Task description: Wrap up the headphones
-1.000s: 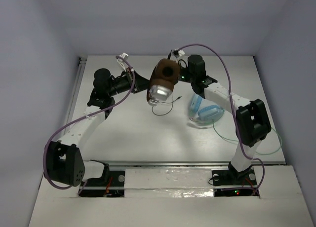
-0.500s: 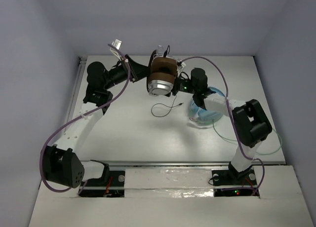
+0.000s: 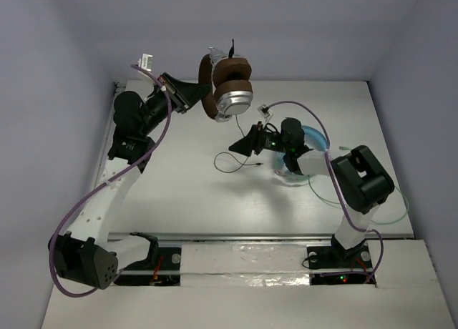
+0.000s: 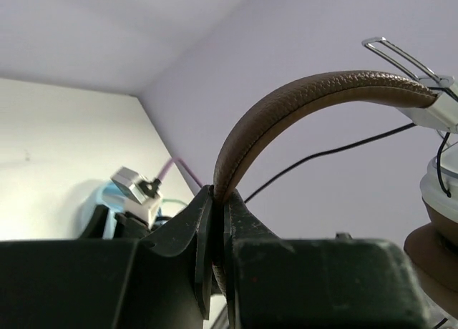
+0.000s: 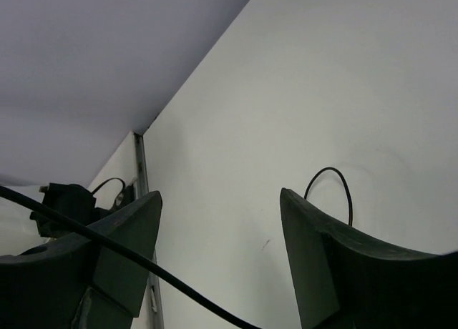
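The worktop (image 3: 179, 193) is unchanged from one second ago. The left arm (image 3: 114, 179) is found swung further left and raised. The right arm (image 3: 358, 179) is found folded lower, with its wrist drawn back over the worktop's middle right.

The headphones (image 3: 229, 89) are held clear of the worktop, high at the far centre-left and in front of the back wall (image 3: 286, 28). One second ago they were hanging lower over the far middle of the worktop, with both arms meeting at them. The light blue headphones (image 3: 315, 137) are lying at the right, partly hidden by the right wrist, and no shift in them can be made out. Their green cable (image 3: 397, 207) is trailing to the right edge as before.

The left fingers (image 4: 215, 222) are clenched on the brown headband (image 4: 300, 93), as in the earlier frames. The silver ear cup (image 3: 236, 100) is turned toward the camera. The right fingers (image 3: 242, 144) are spread wide with nothing gripped, having been at the headphones a second ago. They are now lower, but well above the worktop.

The thin black cable (image 3: 232, 161) is lying in a loose loop on the worktop just beside the right fingers, much where it was.
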You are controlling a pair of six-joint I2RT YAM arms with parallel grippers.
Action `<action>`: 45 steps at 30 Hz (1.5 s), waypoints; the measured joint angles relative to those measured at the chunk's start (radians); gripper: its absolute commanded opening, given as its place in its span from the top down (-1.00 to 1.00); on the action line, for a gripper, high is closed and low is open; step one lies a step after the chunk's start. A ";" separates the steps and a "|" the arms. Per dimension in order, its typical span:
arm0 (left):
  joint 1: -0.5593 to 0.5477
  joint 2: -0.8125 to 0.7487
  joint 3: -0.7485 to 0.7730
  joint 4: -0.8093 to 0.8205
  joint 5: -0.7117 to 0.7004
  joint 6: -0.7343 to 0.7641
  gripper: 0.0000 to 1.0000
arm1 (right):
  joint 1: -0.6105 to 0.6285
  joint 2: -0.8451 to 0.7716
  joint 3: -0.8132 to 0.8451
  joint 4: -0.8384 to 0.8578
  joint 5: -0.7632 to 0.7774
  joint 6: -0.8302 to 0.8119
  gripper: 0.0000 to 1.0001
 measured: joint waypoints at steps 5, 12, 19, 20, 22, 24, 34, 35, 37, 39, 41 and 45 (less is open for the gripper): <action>0.010 -0.034 0.009 -0.058 -0.105 0.025 1.00 | 0.000 -0.004 -0.043 0.057 0.002 0.039 0.21; 0.016 -0.069 0.012 -0.151 -0.365 0.088 1.00 | 0.018 -0.095 -0.083 -0.039 0.084 0.030 1.00; 0.014 -0.125 -0.080 -0.193 -0.689 0.138 1.00 | 0.111 -0.239 -0.056 -0.376 0.281 -0.081 1.00; 0.014 -0.130 -0.092 -0.204 -0.732 0.149 1.00 | 0.132 -0.255 -0.047 -0.428 0.316 -0.096 1.00; 0.014 -0.130 -0.098 -0.231 -0.808 0.175 1.00 | 0.180 -0.282 -0.026 -0.529 0.386 -0.126 1.00; 0.014 -0.129 -0.105 -0.254 -0.880 0.210 1.00 | 0.237 -0.314 -0.005 -0.635 0.461 -0.155 1.00; -0.035 -0.124 -0.146 -0.360 -1.189 0.389 1.00 | 0.439 -0.484 0.131 -1.011 0.674 -0.232 1.00; -0.055 -0.121 -0.146 -0.364 -1.226 0.407 1.00 | 0.454 -0.494 0.152 -1.041 0.690 -0.240 1.00; -0.110 -0.108 -0.146 -0.368 -1.304 0.446 1.00 | 0.477 -0.509 0.195 -1.098 0.724 -0.259 1.00; -0.167 -0.093 -0.146 -0.370 -1.367 0.481 1.00 | 0.493 -0.523 0.236 -1.148 0.743 -0.277 1.00; -0.219 -0.074 -0.146 -0.375 -1.428 0.513 1.00 | 0.499 -0.536 0.278 -1.189 0.754 -0.296 1.00; -0.328 -0.032 -0.147 -0.391 -1.560 0.573 1.00 | 0.500 -0.532 0.396 -1.286 0.756 -0.331 1.00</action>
